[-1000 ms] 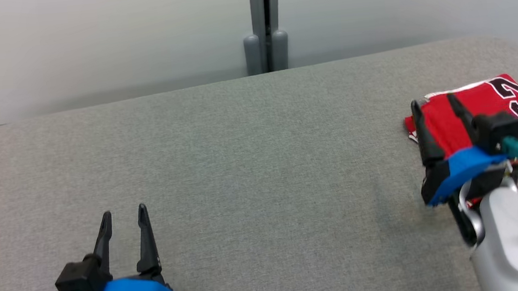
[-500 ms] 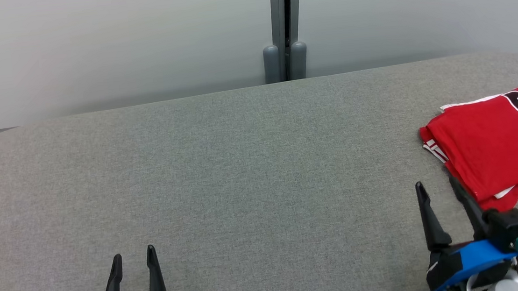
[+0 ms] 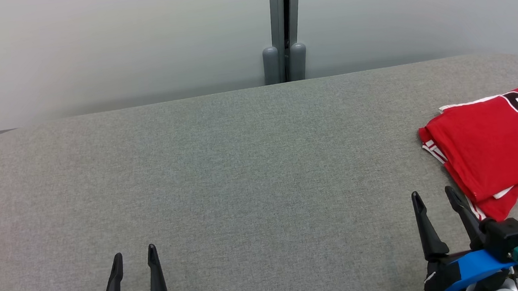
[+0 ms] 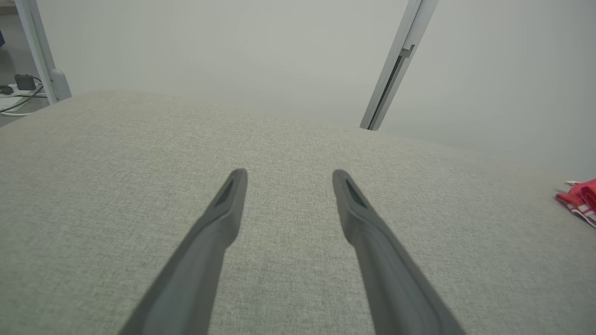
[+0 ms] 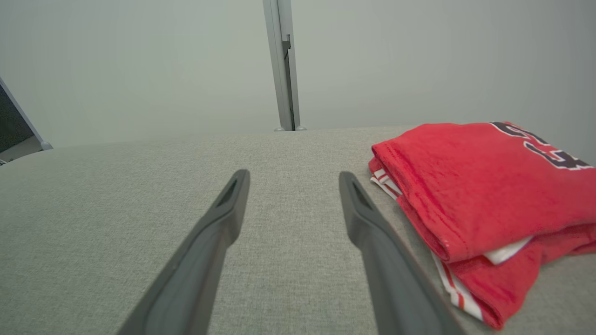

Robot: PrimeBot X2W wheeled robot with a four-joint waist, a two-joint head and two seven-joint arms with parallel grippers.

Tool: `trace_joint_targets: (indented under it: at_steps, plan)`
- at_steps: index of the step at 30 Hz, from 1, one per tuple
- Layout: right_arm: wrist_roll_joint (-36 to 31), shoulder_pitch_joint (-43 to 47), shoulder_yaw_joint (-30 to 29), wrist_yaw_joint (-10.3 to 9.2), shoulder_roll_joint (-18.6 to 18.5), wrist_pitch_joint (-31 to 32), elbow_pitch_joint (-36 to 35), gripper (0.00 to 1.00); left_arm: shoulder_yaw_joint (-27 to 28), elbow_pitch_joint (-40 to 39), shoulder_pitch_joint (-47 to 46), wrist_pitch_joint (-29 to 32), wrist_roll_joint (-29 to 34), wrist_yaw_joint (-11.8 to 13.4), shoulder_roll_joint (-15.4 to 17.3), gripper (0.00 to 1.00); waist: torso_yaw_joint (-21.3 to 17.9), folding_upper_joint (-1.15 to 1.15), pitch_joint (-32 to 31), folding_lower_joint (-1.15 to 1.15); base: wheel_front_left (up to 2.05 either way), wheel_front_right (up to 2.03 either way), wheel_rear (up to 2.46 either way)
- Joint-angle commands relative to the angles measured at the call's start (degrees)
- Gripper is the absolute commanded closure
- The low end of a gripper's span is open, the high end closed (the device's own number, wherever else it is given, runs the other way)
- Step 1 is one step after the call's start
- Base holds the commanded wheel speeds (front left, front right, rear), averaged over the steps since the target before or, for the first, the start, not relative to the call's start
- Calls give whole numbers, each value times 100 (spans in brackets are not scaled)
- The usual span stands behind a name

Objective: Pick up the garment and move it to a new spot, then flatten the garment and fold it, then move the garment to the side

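The garment (image 3: 491, 144) lay folded in a compact red stack at the right edge of the grey surface (image 3: 242, 165). Folding and the move aside appeared complete, with nothing evidently left. The cloth was soft jersey with white striped trim, black numerals and slightly uneven layered edges. The surface was woven and round-cornered. The left end effector (image 3: 134, 251) and right end effector (image 3: 432, 191) stood wide open and empty.
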Motion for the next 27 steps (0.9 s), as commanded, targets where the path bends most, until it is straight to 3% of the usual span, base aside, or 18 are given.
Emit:
trace_joint_targets:
  at_steps: [1,4,5,9,27]
  plan:
    - [-18,84,-18,0,-5,-29,-8,0,0,14,-6,-26,2,-7,9,0,1,0,2,0,0,0,0]
    - [-25,79,-13,0,-5,-15,4,0,-19,57,-34,-26,15,-8,22,0,0,0,12,0,0,0,0]
    - [-9,1,-1,0,0,1,10,100,-4,58,-1,0,2,-10,0,100,0,0,12,0,0,0,0]
    - [69,20,-4,0,13,35,180,100,13,212,26,50,-70,-19,-39,100,2,0,9,0,0,0,0]
    - [2057,-39,-138,0,8,514,49,100,372,136,-223,546,-1737,-222,-93,100,29,0,-36,0,0,0,0]
